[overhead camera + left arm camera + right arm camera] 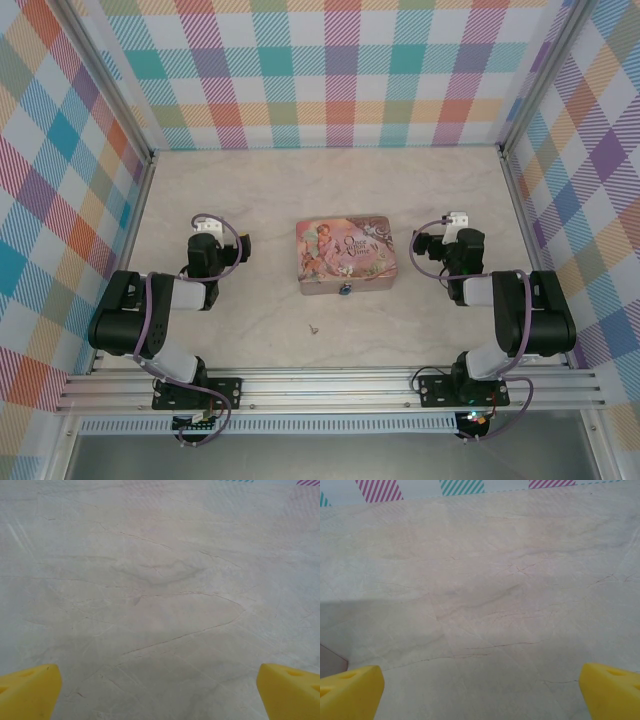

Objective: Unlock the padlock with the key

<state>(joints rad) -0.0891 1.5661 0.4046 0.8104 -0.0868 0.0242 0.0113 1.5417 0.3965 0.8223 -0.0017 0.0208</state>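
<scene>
On marbled table (250, 335): rectangular tin (345, 255), blue padlock (345, 289), thin key (314, 327).

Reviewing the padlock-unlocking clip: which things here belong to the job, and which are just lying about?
Job: pink tin; padlock, at its near edge; key, loose in front of it; left pincer and right pincer, both open.
Lying about: nothing.
</scene>
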